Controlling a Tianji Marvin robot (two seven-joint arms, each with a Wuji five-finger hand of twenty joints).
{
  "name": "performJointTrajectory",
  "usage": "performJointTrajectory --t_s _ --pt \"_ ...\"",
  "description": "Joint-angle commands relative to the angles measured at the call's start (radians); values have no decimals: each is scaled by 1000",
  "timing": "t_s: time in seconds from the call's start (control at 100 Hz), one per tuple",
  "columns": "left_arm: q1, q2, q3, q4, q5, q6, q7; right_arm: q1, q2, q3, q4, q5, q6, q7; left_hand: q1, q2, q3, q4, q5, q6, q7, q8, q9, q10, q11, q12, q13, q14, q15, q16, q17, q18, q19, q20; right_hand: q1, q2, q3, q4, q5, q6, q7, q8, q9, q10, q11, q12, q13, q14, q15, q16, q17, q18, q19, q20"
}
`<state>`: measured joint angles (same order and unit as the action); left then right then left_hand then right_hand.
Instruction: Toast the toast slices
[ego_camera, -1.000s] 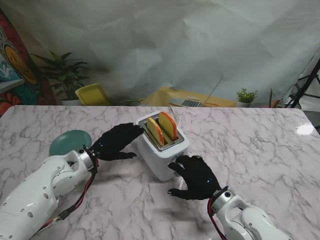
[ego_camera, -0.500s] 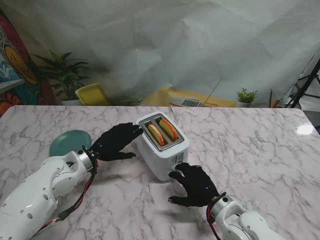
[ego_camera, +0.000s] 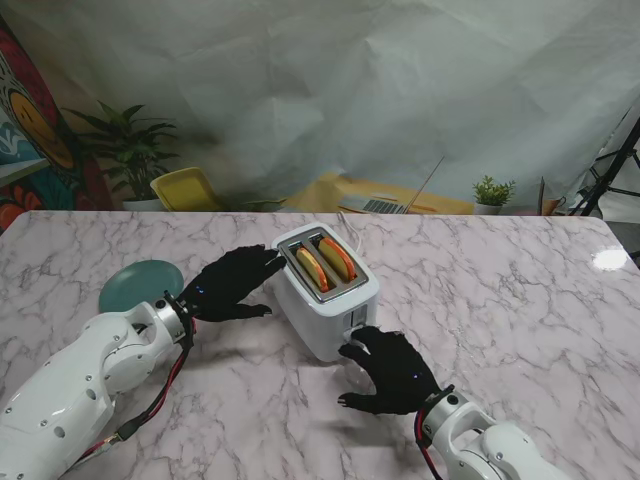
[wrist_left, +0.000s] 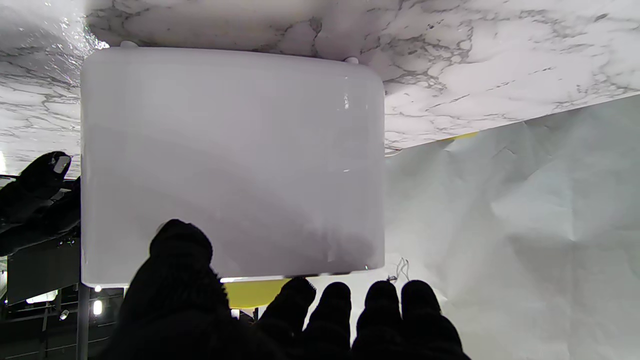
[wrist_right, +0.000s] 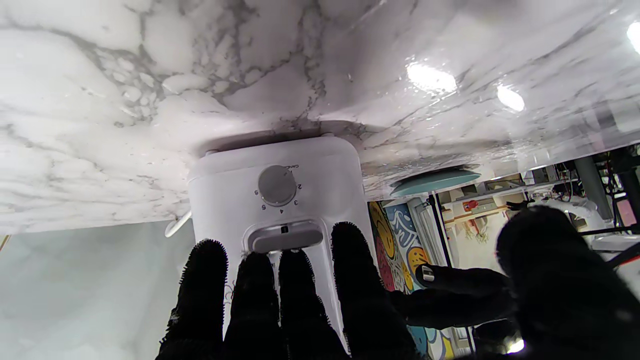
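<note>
Since a second ago our toast slices (ego_camera: 326, 262) have sunk into the white toaster (ego_camera: 327, 292), mid-worktop (ego_camera: 500, 290). Our right robot hand (ego_camera: 392, 369) rests spread fingers on the lowered lever (wrist_right: 286, 242); our left robot hand (ego_camera: 229, 283) presses open against the toaster's side. Its dial (wrist_right: 276, 185) reads 2 to 6. White sheeting (ego_camera: 400, 90) hangs behind; a teal plate (ego_camera: 140, 284) sits left.

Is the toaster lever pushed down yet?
Yes, the lever sits low beside the dial, with the right hand fingers on it and the slices sunk.
</note>
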<state>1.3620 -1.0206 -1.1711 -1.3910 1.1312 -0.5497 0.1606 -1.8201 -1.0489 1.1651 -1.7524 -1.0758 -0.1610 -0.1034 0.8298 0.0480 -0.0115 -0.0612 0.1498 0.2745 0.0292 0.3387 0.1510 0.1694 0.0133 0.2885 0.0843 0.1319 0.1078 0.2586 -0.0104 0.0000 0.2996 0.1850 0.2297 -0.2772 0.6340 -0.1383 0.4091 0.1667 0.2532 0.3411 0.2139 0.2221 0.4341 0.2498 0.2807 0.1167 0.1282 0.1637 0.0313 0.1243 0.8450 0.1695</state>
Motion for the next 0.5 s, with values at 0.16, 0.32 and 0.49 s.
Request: performJointTrajectory --t_s 0.16,0.32,0.49 --pt "0 0 3 -2 8 6 0 -79 -1 50 -102 -56 -11 -28 20 38 -20 21 5 -1 10 15 -42 2 13 13 -15 13 20 -9 -2 -31 12 1 -28 13 16 12 -11 33 -4 -8 92 3 116 38 76 18 93 24 -2 -21 10 15" --pt "1 -1 4 1 8 15 11 -110 -7 91 -170 -80 -15 -67 19 38 -21 21 6 -2 11 15 -41 2 16 13 -14 13 23 -10 -3 -31 16 2 -27 13 12 12 -5 34 -3 -10 97 4 114 37 84 18 95 24 4 -18 12 16" --pt "1 -2 5 2 10 20 23 -152 -14 145 -244 -107 -20 -111 19 38 -21 21 6 -1 11 14 -41 2 17 12 -14 13 24 -11 -4 -30 18 3 -27 12 8 12 0 33 -3 -12 104 5 111 35 88 19 94 23 4 -18 11 16"
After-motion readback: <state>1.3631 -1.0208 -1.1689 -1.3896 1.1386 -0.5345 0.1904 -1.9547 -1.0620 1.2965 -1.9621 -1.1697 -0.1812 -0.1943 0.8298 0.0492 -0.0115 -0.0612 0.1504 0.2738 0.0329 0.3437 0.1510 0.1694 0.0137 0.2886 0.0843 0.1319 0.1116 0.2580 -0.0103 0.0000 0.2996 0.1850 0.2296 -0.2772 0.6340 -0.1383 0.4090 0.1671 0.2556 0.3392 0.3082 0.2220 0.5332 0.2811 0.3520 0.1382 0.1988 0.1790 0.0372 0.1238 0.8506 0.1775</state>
